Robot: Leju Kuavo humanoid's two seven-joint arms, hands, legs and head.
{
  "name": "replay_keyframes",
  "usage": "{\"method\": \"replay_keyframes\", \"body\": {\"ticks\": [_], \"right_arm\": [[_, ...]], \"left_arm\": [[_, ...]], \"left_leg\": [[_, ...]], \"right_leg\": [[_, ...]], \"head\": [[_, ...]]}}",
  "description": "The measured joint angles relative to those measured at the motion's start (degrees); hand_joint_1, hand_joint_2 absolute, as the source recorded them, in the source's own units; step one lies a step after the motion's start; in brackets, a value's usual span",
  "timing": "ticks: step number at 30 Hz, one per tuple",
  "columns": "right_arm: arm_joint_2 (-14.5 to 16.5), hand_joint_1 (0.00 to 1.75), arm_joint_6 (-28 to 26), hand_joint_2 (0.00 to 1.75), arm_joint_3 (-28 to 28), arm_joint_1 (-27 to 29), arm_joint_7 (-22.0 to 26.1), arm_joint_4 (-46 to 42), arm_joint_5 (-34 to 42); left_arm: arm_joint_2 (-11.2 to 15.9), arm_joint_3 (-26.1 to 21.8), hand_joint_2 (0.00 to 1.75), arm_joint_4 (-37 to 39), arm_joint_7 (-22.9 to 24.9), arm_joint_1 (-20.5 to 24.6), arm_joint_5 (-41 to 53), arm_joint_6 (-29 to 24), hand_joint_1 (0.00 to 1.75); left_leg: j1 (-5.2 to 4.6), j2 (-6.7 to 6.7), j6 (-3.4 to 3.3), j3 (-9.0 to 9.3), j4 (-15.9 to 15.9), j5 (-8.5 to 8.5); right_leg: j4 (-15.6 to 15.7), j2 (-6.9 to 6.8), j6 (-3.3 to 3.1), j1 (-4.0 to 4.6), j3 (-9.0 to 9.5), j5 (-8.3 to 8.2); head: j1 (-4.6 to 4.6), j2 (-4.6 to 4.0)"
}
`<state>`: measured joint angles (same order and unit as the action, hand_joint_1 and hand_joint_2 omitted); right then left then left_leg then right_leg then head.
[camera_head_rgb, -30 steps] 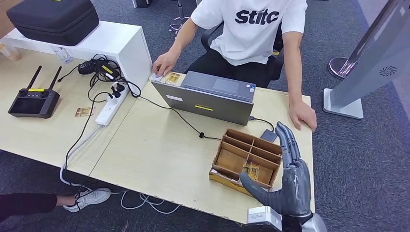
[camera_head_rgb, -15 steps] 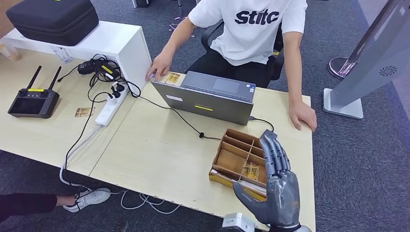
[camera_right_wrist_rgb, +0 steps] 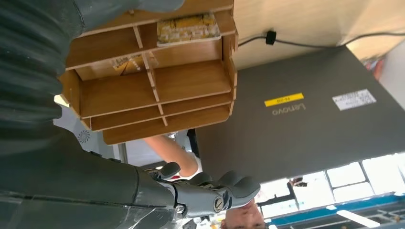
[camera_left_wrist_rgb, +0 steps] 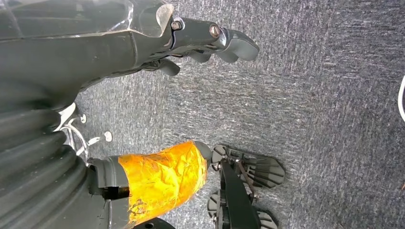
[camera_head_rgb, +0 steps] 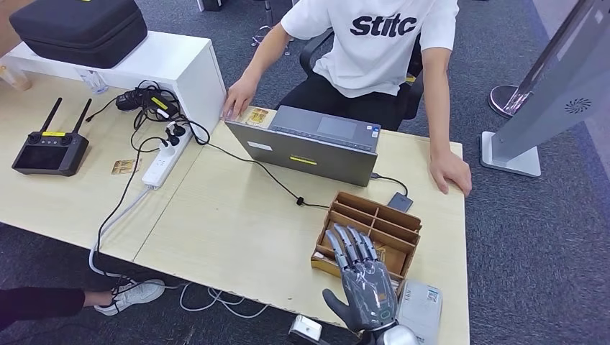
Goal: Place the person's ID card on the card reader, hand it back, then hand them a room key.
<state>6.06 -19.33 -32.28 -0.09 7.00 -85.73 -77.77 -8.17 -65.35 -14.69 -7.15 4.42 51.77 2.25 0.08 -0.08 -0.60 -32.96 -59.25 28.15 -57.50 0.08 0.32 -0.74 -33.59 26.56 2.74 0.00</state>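
Head view: the robot's right hand (camera_head_rgb: pixel 365 286), fingers spread and holding nothing, hovers over the near edge of the wooden divided tray (camera_head_rgb: pixel 392 218), where room key cards (camera_right_wrist_rgb: pixel 188 28) lie just beneath its fingers, seemingly positioned for picking one.

Right hand (camera_head_rgb: pixel 363 284) raised, fingers (camera_head_rgb: pixel 350 246) extended and apart, thumb out to the side, holding nothing. Left hand (camera_left_wrist_rgb: pixel 210 40) hangs, fingers loosely curled, empty.
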Motion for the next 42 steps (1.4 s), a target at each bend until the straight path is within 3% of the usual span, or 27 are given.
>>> {"method": "replay_keyframes", "body": {"ticks": [12, 22, 31, 35, 42], "right_arm": [[-0.25, 0.0, 1.69, 1.75, -2.12, -2.37, -0.63, 4.77, -0.03], [0.01, 0.0, 4.26, 1.75, -3.27, -6.41, -5.32, 11.12, -2.52], [1.95, 0.0, 4.71, 1.75, -3.26, -10.73, -8.08, 19.48, -3.37], [4.13, 0.0, 4.63, 1.75, -3.1, -10.34, -11.26, 20.63, -5.39], [5.6, 0.0, 4.42, 1.75, -1.8, -9.32, -11.2, 20.13, -6.36]], "left_arm": [[0.02, -0.49, 1.75, 0.0, 0.0, 0.04, 0.75, 0.11, 0.0], [0.09, -0.55, 1.75, 0.0, -0.09, 0.13, 1.93, 0.16, 0.0], [0.39, -0.55, 1.75, 0.0, -0.17, 0.38, 2.91, 0.51, 0.0], [0.55, -0.55, 1.75, 0.0, -0.17, 0.49, 3.08, 0.58, 0.0], [0.57, -0.58, 1.75, 0.0, -0.17, 0.6, 3.09, 0.59, 0.0]], "left_leg": [[0.0, 0.0, 0.0, 0.0, 0.0, 0.0], [0.0, 0.0, 0.0, 0.0, 0.0, -0.01], [0.0, -0.01, 0.0, 0.0, 0.0, -0.02], [0.01, 0.02, 0.01, 0.01, 0.0, -0.01], [0.01, 0.02, 0.0, 0.0, 0.0, -0.01]], "right_leg": [[0.0, 0.0, 0.0, 0.0, 0.0, 0.0], [-0.01, 0.0, 0.0, 0.0, 0.01, 0.0], [-0.01, 0.0, -0.01, 0.0, 0.01, 0.0], [-0.02, 0.03, -0.01, 0.01, -0.02, 0.0], [-0.02, 0.03, -0.01, 0.0, -0.02, 0.0]], "head": [[0.0, 0.0], [0.0, -0.01], [-0.01, 0.0], [0.0, 0.0], [-0.01, 0.0]]}}
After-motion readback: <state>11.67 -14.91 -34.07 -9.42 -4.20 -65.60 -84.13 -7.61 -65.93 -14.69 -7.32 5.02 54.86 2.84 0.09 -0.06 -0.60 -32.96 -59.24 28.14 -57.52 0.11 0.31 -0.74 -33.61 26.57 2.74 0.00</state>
